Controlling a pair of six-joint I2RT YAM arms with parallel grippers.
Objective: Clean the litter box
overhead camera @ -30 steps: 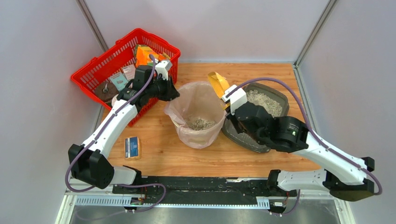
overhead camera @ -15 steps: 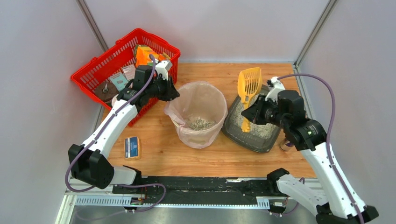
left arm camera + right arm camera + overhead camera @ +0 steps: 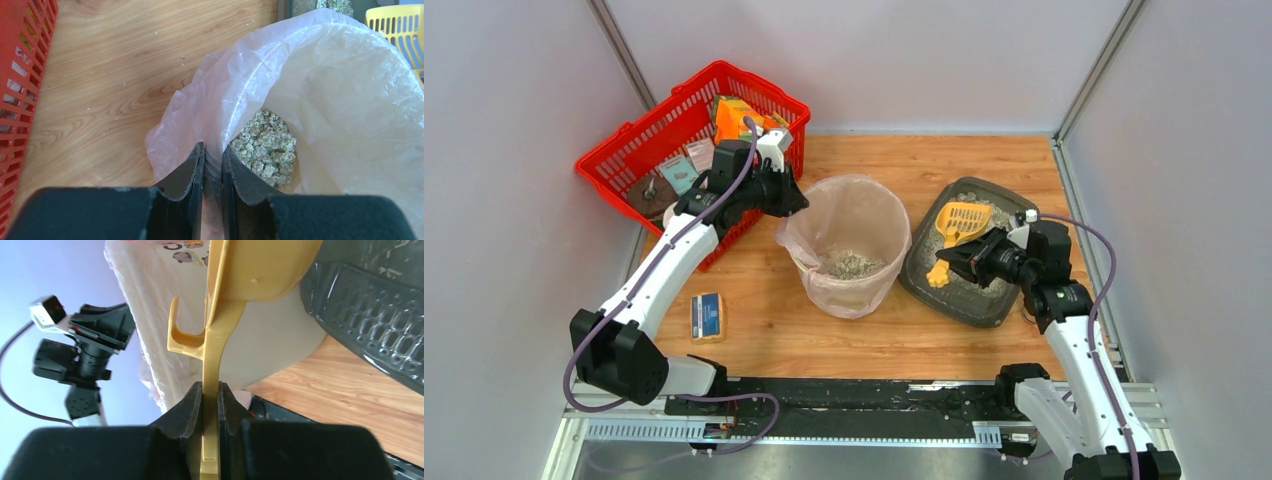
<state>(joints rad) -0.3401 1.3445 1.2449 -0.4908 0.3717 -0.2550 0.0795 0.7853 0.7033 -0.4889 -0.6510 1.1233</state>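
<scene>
Centre-left, the left jaws are pinched almost shut on the rim of the clear bag liner [image 3: 200,115] of the bin [image 3: 856,296]. If that thin film slips free, the mouth could sag over the litter clumps [image 3: 265,145] inside. Right of centre on the bench [image 3: 824,335] sits the litter box [image 3: 969,303], just beside the bin. Above it, the right jaws clamp the flat handle of the yellow scoop [image 3: 962,222]. Hard digging could twist the handle in that grip or shove the tray, and a tilted carry would scatter gravel.
</scene>
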